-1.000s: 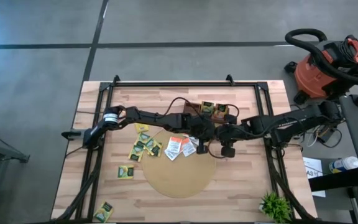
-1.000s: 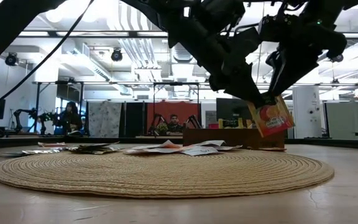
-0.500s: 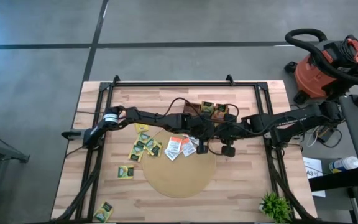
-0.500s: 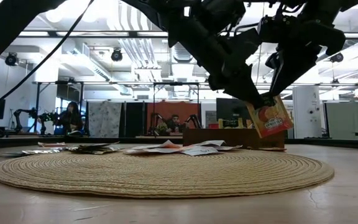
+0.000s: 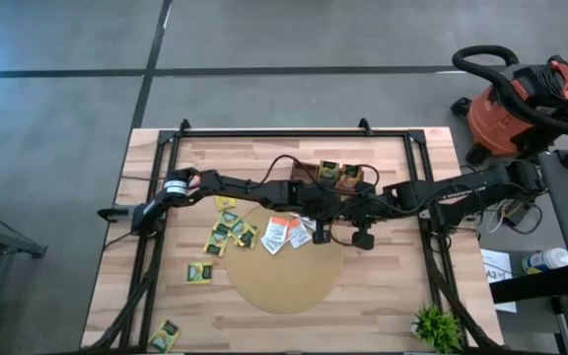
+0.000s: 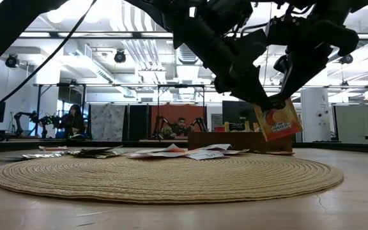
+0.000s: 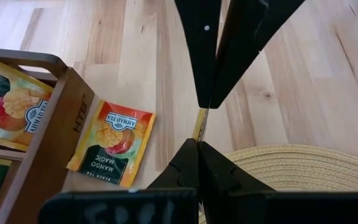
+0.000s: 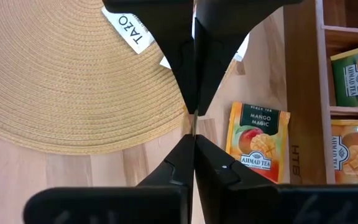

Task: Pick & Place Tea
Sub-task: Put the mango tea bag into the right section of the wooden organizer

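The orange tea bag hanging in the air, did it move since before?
No. The orange tea bag hangs at the same spot before the wooden box, pinched by both grippers.

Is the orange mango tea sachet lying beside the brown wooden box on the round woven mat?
No, the orange mango tea sachet lies on bare wood, off the mat.

Even, bright overhead light fills the scene from above; the pale wooden plank table (image 5: 392, 296) shows soft, short shadows under the dark arms and no hard glare. Seen from table height, the ceiling's long white strip lights (image 6: 94, 71) blow out to pure white, and the arms against them read as near-black silhouettes with little surface detail. The round woven straw mat (image 6: 165, 179) is sharp at mid-distance, while the table's nearest edge is soft. In both wrist views the near dark fingers (image 7: 229, 43) are blurred and flatly black; the wood grain behind is crisp and warmly lit.
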Robot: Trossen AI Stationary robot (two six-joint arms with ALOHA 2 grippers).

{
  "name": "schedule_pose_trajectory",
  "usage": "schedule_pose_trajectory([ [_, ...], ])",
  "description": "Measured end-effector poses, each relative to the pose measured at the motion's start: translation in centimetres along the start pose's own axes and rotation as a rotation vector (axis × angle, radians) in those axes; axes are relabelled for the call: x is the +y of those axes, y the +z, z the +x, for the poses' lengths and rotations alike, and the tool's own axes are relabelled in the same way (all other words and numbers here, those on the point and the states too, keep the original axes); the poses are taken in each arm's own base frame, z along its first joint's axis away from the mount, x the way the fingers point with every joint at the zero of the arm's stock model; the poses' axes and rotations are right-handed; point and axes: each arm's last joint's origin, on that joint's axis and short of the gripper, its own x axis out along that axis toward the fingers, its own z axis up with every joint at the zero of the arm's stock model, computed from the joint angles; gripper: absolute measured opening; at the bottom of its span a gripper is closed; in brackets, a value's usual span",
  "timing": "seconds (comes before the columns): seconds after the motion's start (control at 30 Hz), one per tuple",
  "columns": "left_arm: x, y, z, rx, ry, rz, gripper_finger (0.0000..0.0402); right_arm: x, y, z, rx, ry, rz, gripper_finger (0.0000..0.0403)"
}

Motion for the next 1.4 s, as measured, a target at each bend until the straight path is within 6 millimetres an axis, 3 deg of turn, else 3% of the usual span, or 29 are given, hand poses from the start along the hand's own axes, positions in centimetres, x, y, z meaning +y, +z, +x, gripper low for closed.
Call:
schedule_pose_trajectory([
  [0.47, 0.2, 1.7, -2.3, -0.071, 0.063, -0.115, 0.0, -0.2, -0.3, 0.1, 0.023, -0.026, 0.024, 0.0008],
  [0.87, 0.1, 1.1, -2.2, -0.022, 0.061, -0.111, 0.0, -0.6, -0.7, -0.1, 0.053, -0.056, 0.023, 0.0014],
  [1.27, 0.2, 1.0, -2.1, -0.019, 0.064, -0.078, 0.0, -0.5, 1.3, -1.8, -0.028, -0.081, -0.004, 0.0147],
  [1.4, 0.2, 1.1, -2.1, -0.033, 0.065, -0.077, 0.0, -0.5, 1.3, -1.9, -0.032, -0.083, -0.02, 0.0174],
])
